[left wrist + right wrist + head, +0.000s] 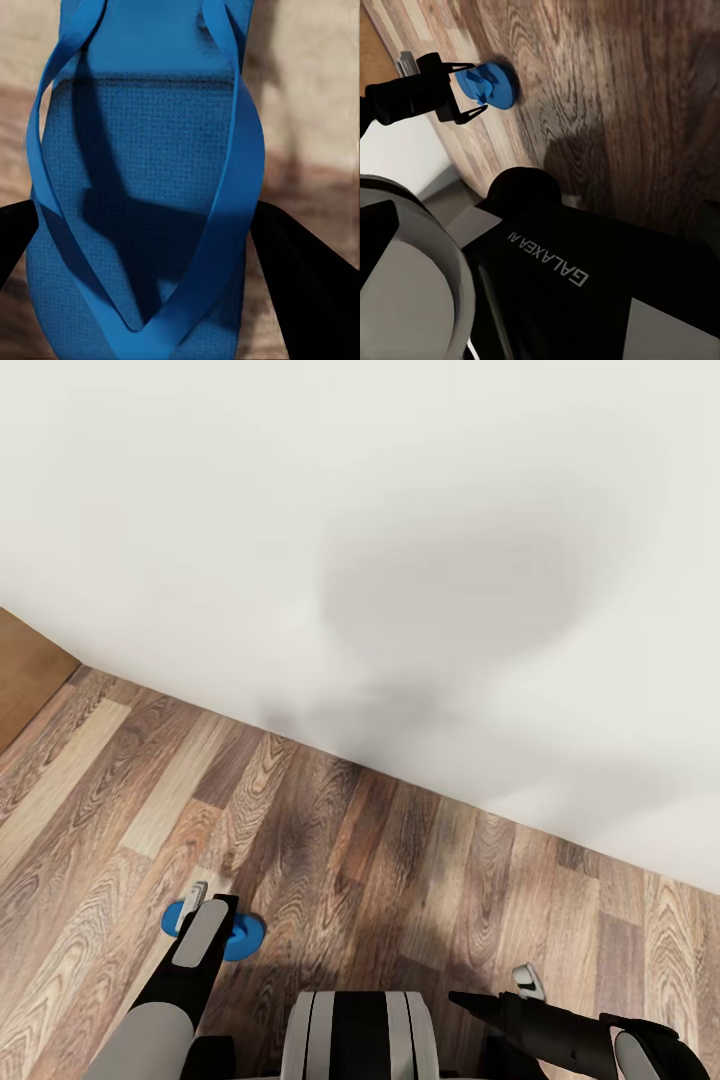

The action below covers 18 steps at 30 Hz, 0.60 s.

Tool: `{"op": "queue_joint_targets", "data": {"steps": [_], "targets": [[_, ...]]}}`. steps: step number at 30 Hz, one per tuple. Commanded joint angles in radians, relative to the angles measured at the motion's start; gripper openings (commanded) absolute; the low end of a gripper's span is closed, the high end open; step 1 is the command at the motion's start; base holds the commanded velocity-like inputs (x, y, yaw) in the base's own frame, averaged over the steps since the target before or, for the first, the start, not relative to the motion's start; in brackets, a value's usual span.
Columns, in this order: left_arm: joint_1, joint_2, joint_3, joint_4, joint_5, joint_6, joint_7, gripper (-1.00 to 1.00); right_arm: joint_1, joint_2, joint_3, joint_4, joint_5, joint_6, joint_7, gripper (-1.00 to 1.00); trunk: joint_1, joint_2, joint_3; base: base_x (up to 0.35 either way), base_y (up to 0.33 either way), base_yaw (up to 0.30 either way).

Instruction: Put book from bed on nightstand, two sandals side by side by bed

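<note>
One bright blue sandal (pixel 150 187) sits between the black fingers (pixel 300 277) of my left gripper (pixel 205 932), which is shut on its sides. From the head view the sandal (pixel 245 938) peeks out on both sides of the gripper, low over the wood floor at the lower left. The right wrist view shows the same gripper (pixel 469 90) clamped on the sandal (pixel 491 81) just above the planks. My right gripper (pixel 525 982) hangs open at the lower right with nothing in it. The book, the bed and the nightstand are out of view.
A white wall (pixel 400 560) rises straight ahead and meets the wood-plank floor (pixel 380 860) along a slanted line. A brown panel (pixel 25 670) stands at the far left. My own black base (pixel 570 277) lies under the right arm.
</note>
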Motion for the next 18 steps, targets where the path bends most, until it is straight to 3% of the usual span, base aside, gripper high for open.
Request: {"op": "queue_joint_targets", "data": {"steps": [1,18], "targets": [[0.000,-0.001,0.001,-0.001,0.011,-0.008,0.000,-1.00,0.000,0.000,-0.001,0.000,0.001,0.004,0.004,1.00,-0.001,0.000,0.003,0.000,0.000,0.000],[0.000,-0.001,0.001,-0.001,0.009,-0.008,0.001,-1.00,0.000,-0.001,-0.001,0.000,0.002,0.004,0.004,1.00,-0.008,0.004,0.069,0.000,0.000,0.000]]}}
